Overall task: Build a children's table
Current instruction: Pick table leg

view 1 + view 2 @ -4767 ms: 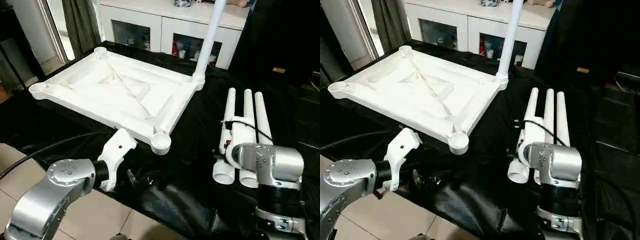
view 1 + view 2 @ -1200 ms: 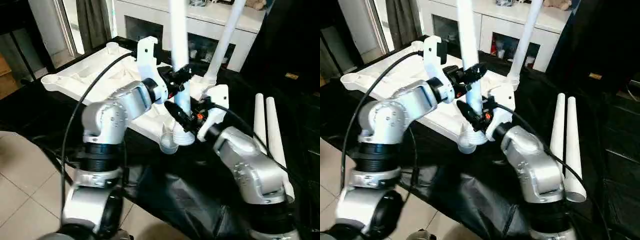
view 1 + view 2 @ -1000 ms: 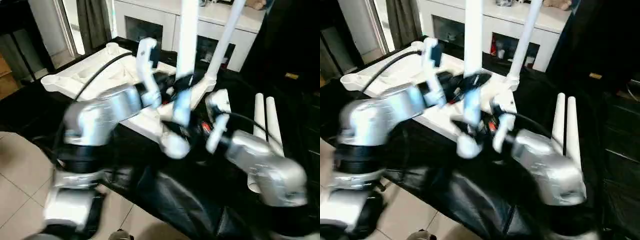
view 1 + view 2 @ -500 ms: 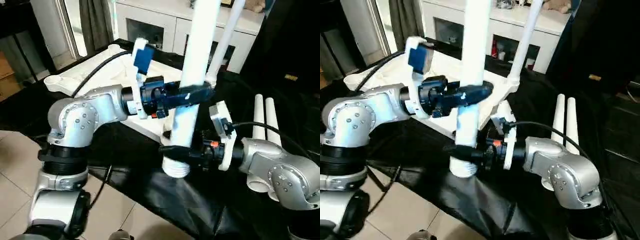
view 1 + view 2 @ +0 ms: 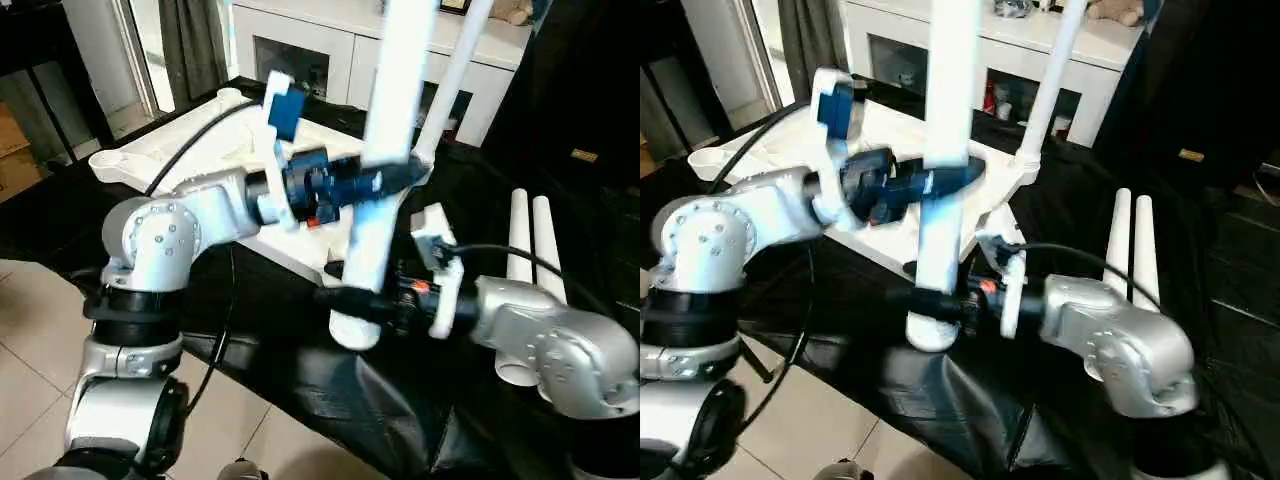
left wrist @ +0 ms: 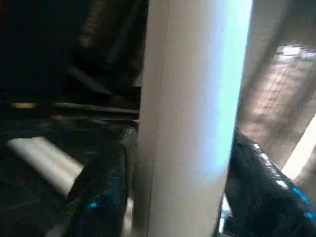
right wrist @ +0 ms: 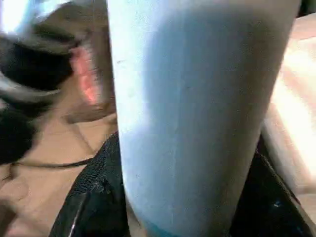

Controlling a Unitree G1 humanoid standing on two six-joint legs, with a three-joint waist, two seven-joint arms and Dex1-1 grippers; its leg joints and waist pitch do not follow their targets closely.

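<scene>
both grippers clamp one upright white leg [image 5: 385, 150] in front of the tabletop [image 5: 200, 155]: the left gripper [image 5: 385, 182] higher up, the right gripper [image 5: 345, 298] just above its flared lower end. the tabletop lies ribbed side up on a black cloth [image 5: 400, 390], one leg [image 5: 455, 70] standing in its far corner. two legs [image 5: 530, 270] lie to the right.

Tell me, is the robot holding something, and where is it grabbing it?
Yes. Both grippers hold one upright white table leg: the left gripper around its middle, the right gripper lower down, just above its flared end.
</scene>
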